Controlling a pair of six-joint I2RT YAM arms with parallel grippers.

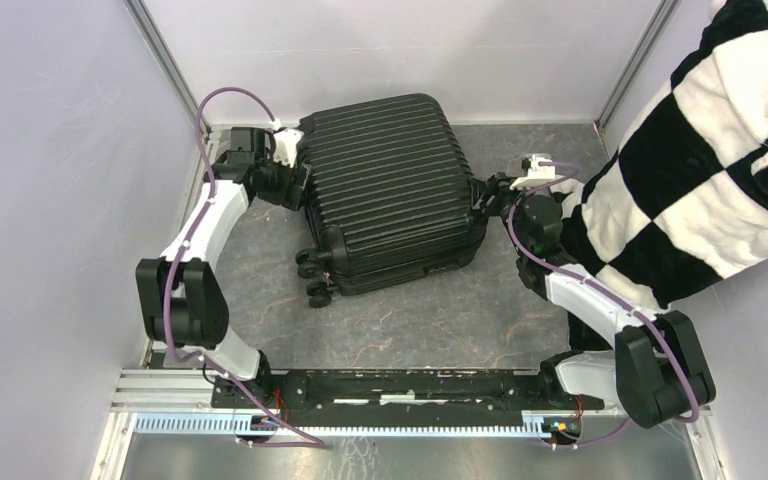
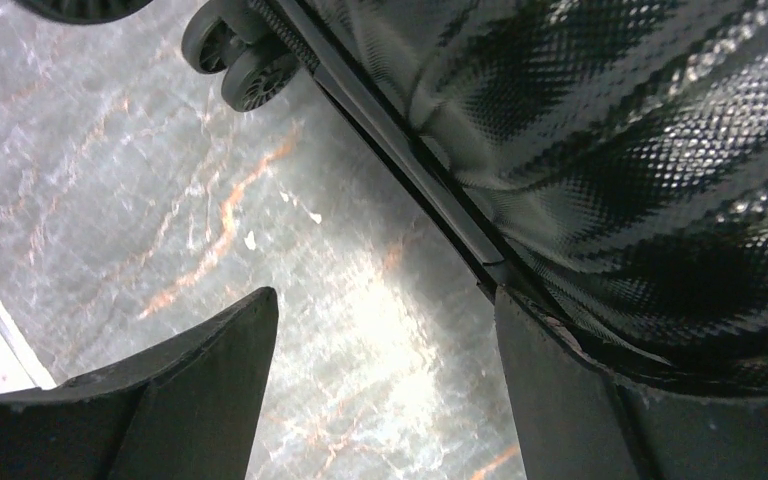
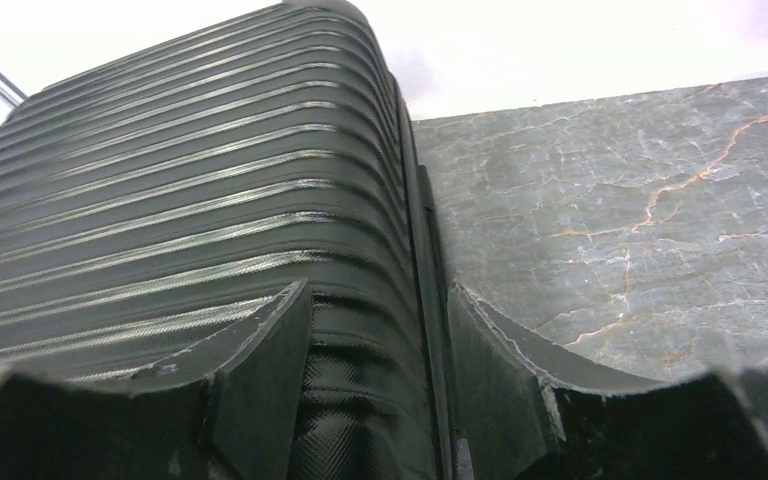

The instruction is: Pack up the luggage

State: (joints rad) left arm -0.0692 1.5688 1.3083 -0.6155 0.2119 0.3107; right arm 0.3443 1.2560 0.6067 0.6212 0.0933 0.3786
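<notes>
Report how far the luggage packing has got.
Done: the luggage lies closed and flat on the table.
In hand: the right gripper straddles its right-hand rim, though a firm grip is not clear. The left gripper is open at the left edge, one finger against the shell beside the seam.
Left: whether it is filled or fastened cannot be seen, and it is not lifted.
</notes>
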